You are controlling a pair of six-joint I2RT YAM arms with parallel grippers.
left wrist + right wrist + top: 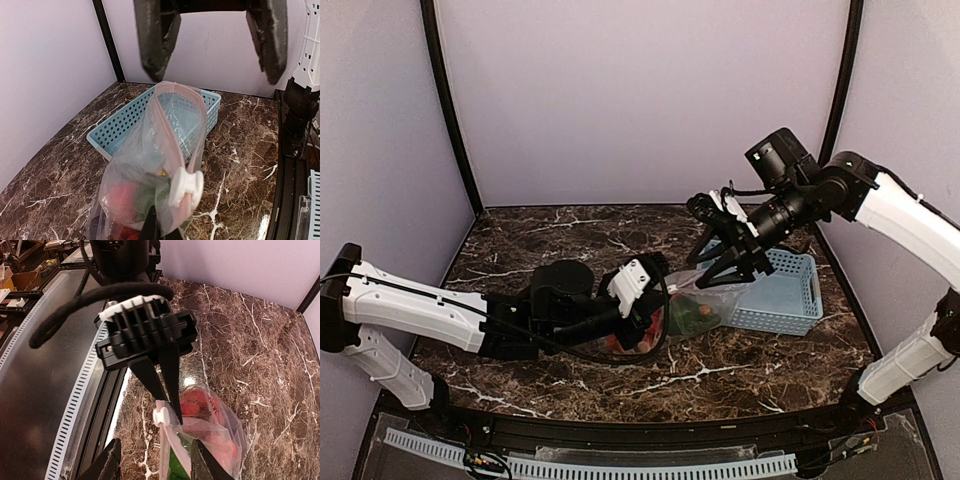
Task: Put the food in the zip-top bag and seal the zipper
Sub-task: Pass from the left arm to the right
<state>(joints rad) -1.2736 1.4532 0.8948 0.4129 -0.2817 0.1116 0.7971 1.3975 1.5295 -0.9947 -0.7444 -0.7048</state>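
Note:
The clear zip-top bag (pixel 705 300) stands on the marble table between my grippers, holding red strawberries (pixel 192 402) and green pieces (pixel 177 467). In the left wrist view the bag (pixel 130 170) gapes between its pink zipper strips (pixel 167 130), with the white slider (pixel 186 186) at the near end. My left gripper (pixel 655 305) (pixel 152 222) is shut on the bag's edge beside the slider (pixel 160 416). My right gripper (pixel 725 270) (pixel 155 467) is open, its fingers astride the zipper (pixel 167 450) at the far end; it also shows at the top of the left wrist view (pixel 212 65).
The light-blue slotted basket (pixel 785 295) (pixel 120 125) sits just to the right of the bag. A black rail with a white slotted strip (pixel 75 405) runs along the table's near edge. Lilac walls and a black corner post (pixel 107 40) close the back.

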